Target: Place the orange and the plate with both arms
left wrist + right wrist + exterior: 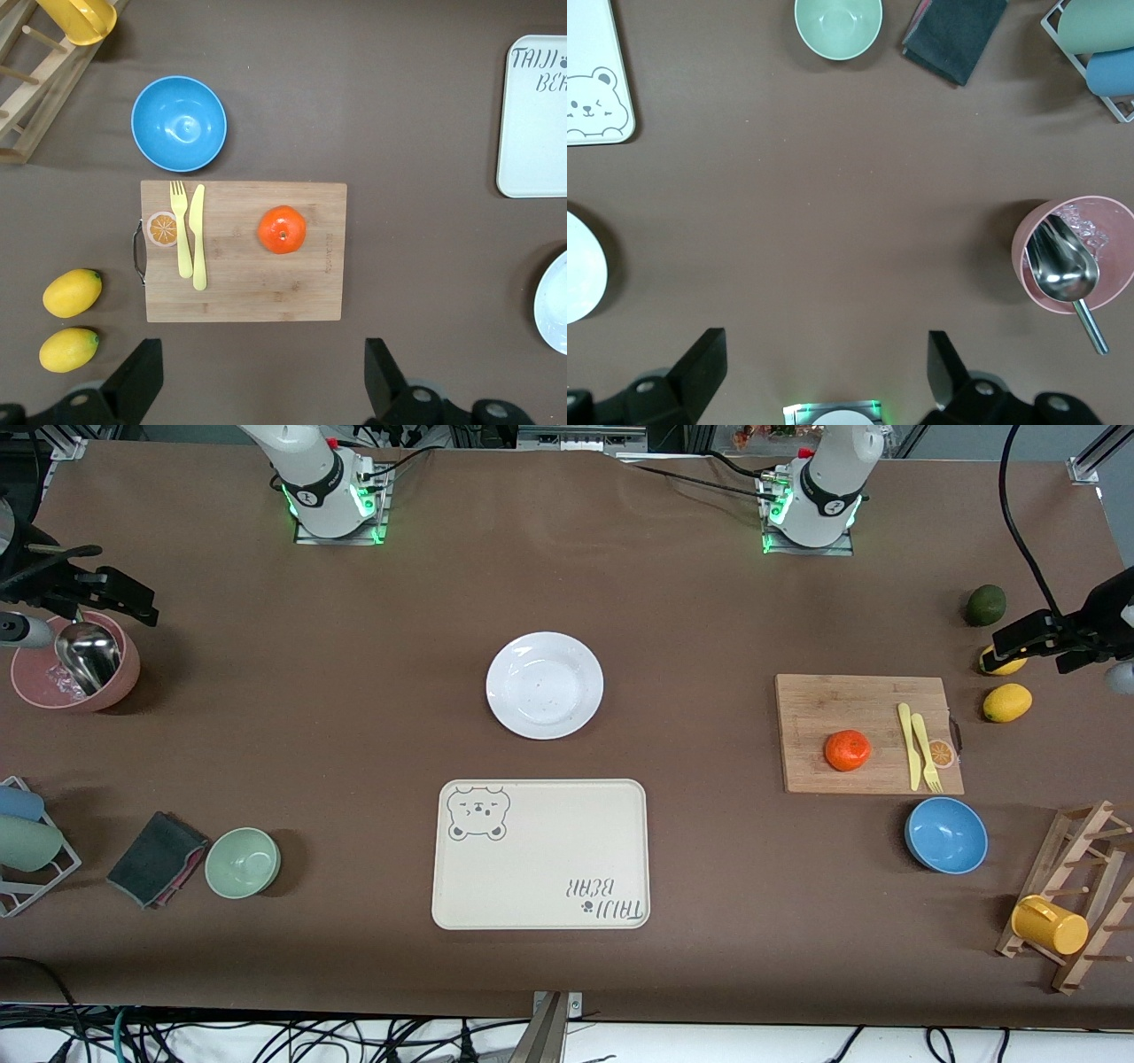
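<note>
The orange (pixel 848 750) sits on a wooden cutting board (pixel 815 708) toward the left arm's end of the table; it also shows in the left wrist view (pixel 282 229). The empty white plate (pixel 544 685) lies mid-table, farther from the front camera than the bear-print tray. Its edge shows in both wrist views (pixel 554 305) (pixel 580 266). My left gripper (pixel 1054 638) (pixel 261 381) is open and empty, high over the lemons. My right gripper (pixel 89 589) (pixel 824 376) is open and empty, high over the table by the pink bowl.
A beige tray (pixel 540 855) lies nearer the front camera than the plate. A yellow fork and knife (pixel 917 746) lie on the board. Around it are a blue bowl (pixel 946 834), lemons (pixel 1007 702), a green fruit (pixel 985 605) and a mug rack (pixel 1072 895). A pink bowl with scoop (pixel 75 660), a green bowl (pixel 243 862) and a cloth (pixel 158 858) are at the right arm's end.
</note>
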